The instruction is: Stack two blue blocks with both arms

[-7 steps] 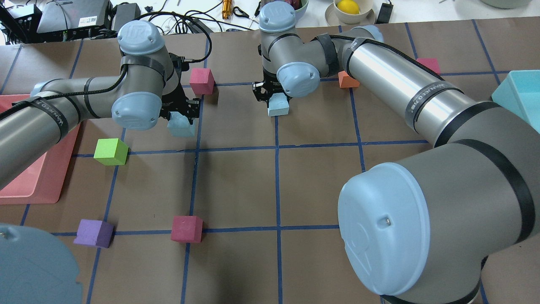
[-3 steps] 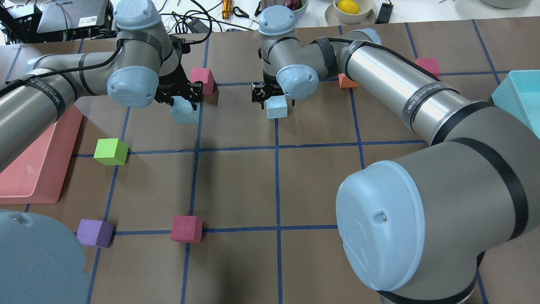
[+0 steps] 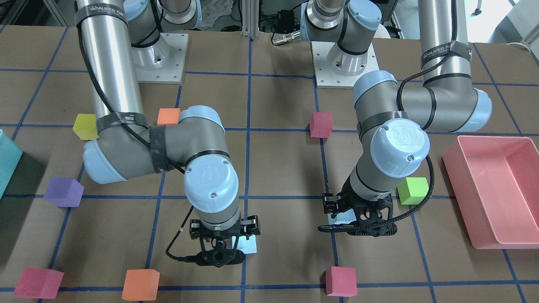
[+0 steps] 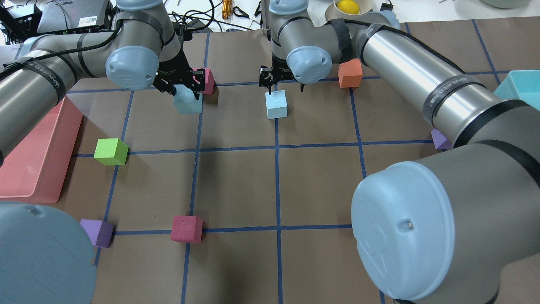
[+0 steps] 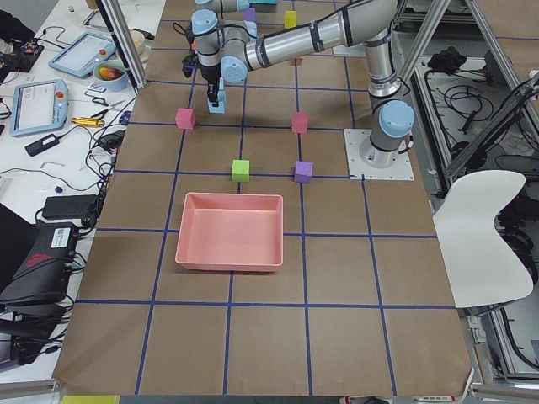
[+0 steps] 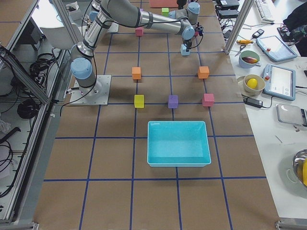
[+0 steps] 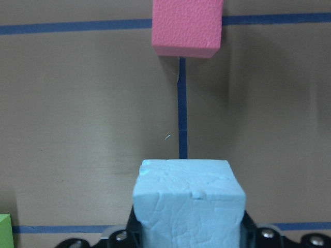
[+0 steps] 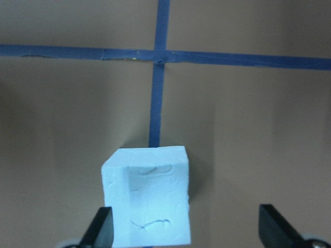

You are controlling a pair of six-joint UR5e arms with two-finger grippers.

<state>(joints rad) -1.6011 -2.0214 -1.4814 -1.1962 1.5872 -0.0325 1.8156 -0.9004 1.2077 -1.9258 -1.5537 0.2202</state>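
My left gripper (image 4: 185,93) is shut on one pale blue block (image 4: 188,103) and holds it off the table, just in front of a pink cube (image 4: 206,80). The left wrist view shows this block (image 7: 189,201) clamped between the jaws, with the pink cube (image 7: 187,26) ahead. My right gripper (image 4: 285,88) is open and hangs just above the second blue block (image 4: 276,104), which rests on the table on a blue tape line. In the right wrist view this block (image 8: 147,201) sits near one finger (image 8: 101,230), free of both.
A pink tray (image 4: 38,169) lies at the left edge and a teal bin (image 4: 519,90) at the right. Loose cubes: green (image 4: 110,151), yellow, two orange (image 4: 350,72), three magenta (image 4: 186,228) and two purple (image 4: 441,139).
My left gripper has carried its blue block up and toward the far side. My right gripper has opened and risen off its blue block, which stays on the table.
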